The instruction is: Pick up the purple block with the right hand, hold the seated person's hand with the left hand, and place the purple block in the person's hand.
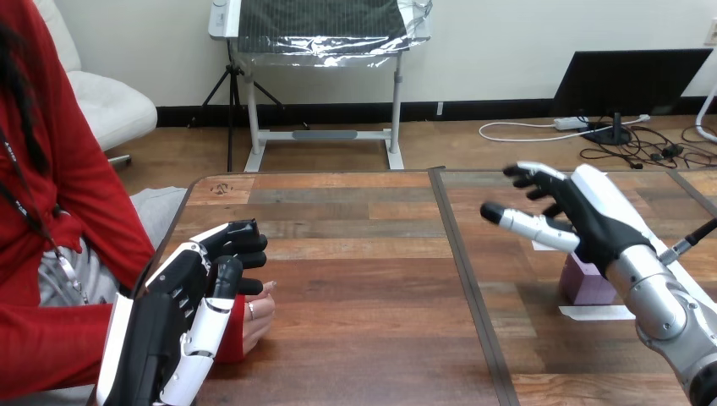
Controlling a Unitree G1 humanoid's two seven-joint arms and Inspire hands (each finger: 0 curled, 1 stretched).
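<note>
Wood-plank bench [363, 279] is what I see across my feed, split by a dark seam [467, 279] running front to back a little right of centre. At the view's left a person sits at the bench's edge, with a red sleeve [51, 347] reaching in along the near side. My left arm comes up from the bottom corner, and the left robot hand [182, 296] sits with its thumb side toward the camera, in front of the person's wrist. The person's hand [260, 315] pokes out just past it, loosely closed and low over the wood. The two look to be touching, but I cannot tell whether the left robot hand actually grips anything. On the other side, my silver right forearm [659, 300] angles in from the lower right corner. The right robot hand [592, 216] is spread wide, fingers straight and thumb out, holding nothing. The purple block [585, 283] rests on the bench's right half, directly beneath that wrist and partly hidden by it. A white tape strip [596, 311] lies just in front of the block.
</note>
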